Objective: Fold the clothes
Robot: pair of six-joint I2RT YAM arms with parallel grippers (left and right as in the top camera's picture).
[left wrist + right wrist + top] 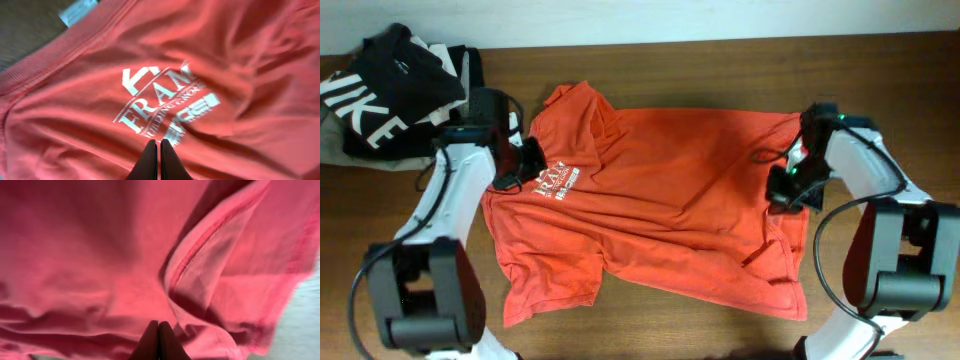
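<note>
Lying spread and rumpled across the middle of the wooden table, the red-orange T-shirt looks light, soft and limp, likely to sag when lifted; hems and shoulder seams seem the surest holds. The left gripper sits closed beside the white logo, and the right gripper sits closed at the opposite edge. Whether either pinches cloth cannot be told. A black garment lies beyond the left arm

A crumpled black fabric garment with large white block letters is piled at the far left of a brown wooden table. Pale grey and white folded garments are seen beneath and beside it, partly covered. A pale strip is seen beyond the table's far edge.
</note>
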